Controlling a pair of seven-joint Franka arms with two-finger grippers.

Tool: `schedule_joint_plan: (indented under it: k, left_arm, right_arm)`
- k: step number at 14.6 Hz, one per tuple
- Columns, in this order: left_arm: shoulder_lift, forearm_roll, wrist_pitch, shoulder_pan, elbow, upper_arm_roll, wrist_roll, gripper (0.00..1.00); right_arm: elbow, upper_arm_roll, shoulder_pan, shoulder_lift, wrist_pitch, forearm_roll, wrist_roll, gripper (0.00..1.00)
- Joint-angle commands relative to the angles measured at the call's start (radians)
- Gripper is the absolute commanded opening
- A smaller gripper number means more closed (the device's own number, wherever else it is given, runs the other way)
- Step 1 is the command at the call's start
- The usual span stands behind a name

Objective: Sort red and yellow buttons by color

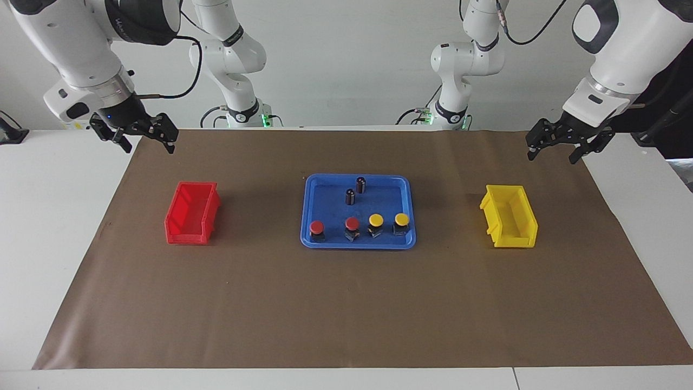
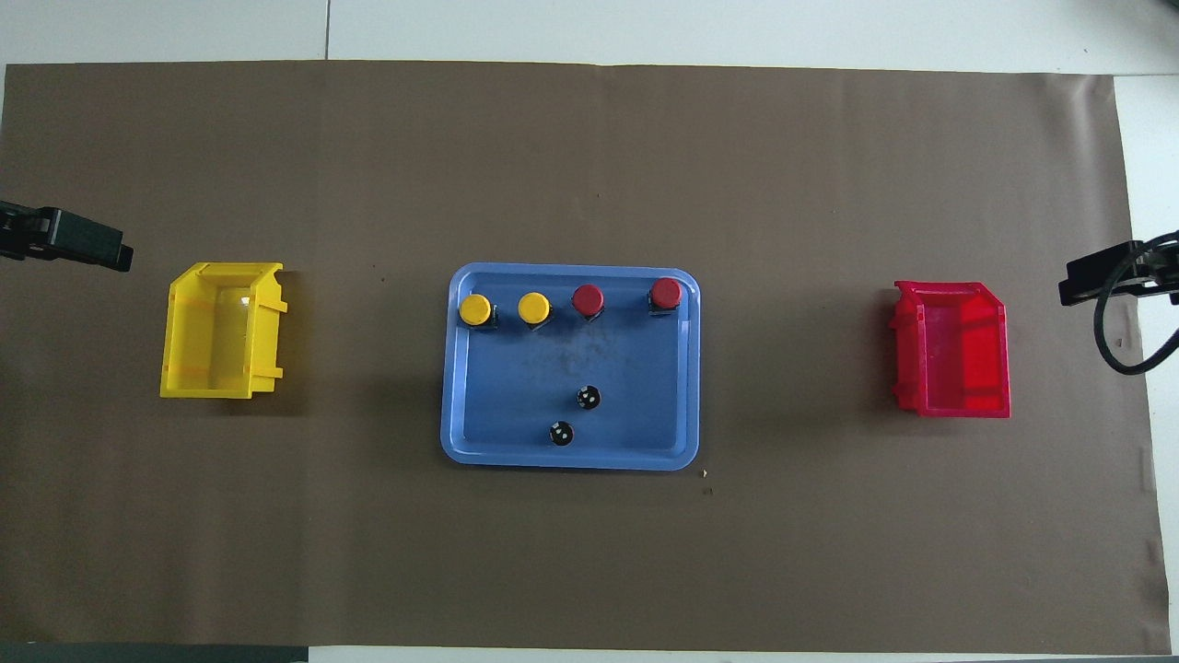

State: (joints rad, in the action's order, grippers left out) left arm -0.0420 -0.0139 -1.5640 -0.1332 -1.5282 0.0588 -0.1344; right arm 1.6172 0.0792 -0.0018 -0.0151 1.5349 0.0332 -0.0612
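Four buttons stand in a row in the blue tray (image 1: 357,245), along its edge farther from the robots. Two red buttons (image 1: 316,228) (image 1: 352,225) take the half toward the right arm's end. Two yellow buttons (image 1: 376,221) (image 1: 401,220) take the half toward the left arm's end. From overhead the caps read yellow (image 2: 475,309), yellow (image 2: 533,308), red (image 2: 588,299), red (image 2: 665,293). My right gripper (image 1: 150,147) hangs open and empty over the mat's side edge near the red bin (image 1: 189,216). My left gripper (image 1: 552,156) hangs open and empty over the mat's side edge near the yellow bin (image 1: 509,216).
Two small dark cylinders with silvery tops (image 1: 361,185) (image 1: 351,196) stand in the tray's half nearer to the robots. Both bins hold nothing. A brown mat (image 1: 346,314) covers the white table, with the tray at its middle.
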Motion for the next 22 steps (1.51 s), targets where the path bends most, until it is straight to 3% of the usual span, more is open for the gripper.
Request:
schedule_joint_plan:
  k: [1,16,18,22]
  left_arm:
    - [0.021,-0.015,0.007,0.012,-0.020,-0.005,0.004,1.00]
    - [0.021,-0.015,0.007,0.012,-0.021,-0.005,0.004,1.00]
    - [0.021,-0.015,0.007,0.012,-0.020,-0.005,0.004,1.00]
    - [0.021,-0.015,0.007,0.013,-0.021,-0.005,0.004,1.00]
  right_arm:
    - [0.010,-0.006,-0.006,-0.006,0.008,0.005,-0.011,1.00]
    - [-0.014,-0.009,0.018,-0.003,-0.009,-0.016,-0.008,1.00]
    - [-0.078,-0.015,0.064,0.049,-0.009,-0.013,0.039,1.00]
    - [-0.298,-0.018,0.236,0.248,-0.044,-0.027,0.234,1.00]
